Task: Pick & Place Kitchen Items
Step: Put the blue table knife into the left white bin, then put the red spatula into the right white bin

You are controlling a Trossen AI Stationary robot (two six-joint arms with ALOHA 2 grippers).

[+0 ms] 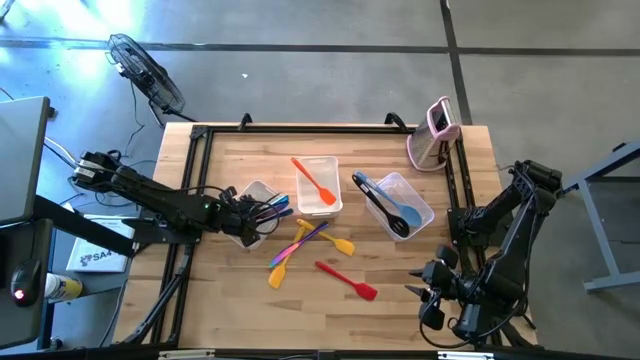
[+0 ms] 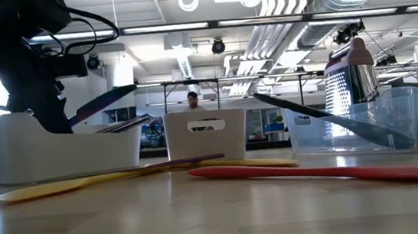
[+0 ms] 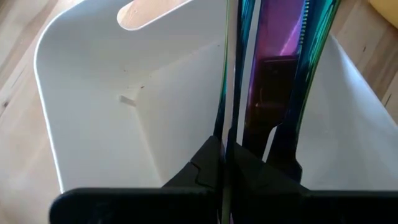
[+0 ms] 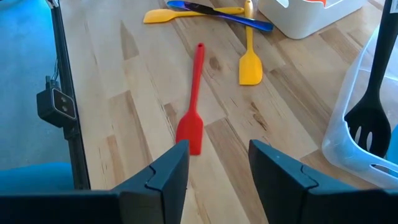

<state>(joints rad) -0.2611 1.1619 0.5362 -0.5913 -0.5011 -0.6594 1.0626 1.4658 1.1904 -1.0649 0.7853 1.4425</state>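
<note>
My left gripper [image 1: 243, 210] reaches into the left white tub [image 1: 258, 192] and is shut on a slim iridescent purple-green utensil [image 3: 280, 68], whose far end sticks out over the tub's rim [image 2: 104, 104]. An orange spatula [image 1: 314, 180] lies in the middle tub [image 1: 330, 205]. A black slotted spoon and a blue spoon [image 1: 408, 214] lie in the right clear tub [image 1: 425, 205]. Yellow spatulas [image 1: 285, 262] and a purple one [image 1: 312, 232] lie crossed on the table. The red spatula [image 1: 348, 280] lies flat near my open, empty right gripper [image 1: 425, 292]. My left gripper pinches a thin iridescent handle [image 3: 229, 118] between its two fingers [image 3: 208, 168], which lie along it and point into the tub. A wider purple-green strip [image 3: 280, 68] runs beside it over one finger. The utensil slants up and out over the tub's rim.
The upright pink-and-white gadget [image 1: 435, 135] stands at the far right corner. Black frame rails [image 1: 195, 190] run along the table's left and right sides. Bare wood lies along the near edge [image 1: 300, 320]. A person [image 2: 192, 99] shows far behind the table.
</note>
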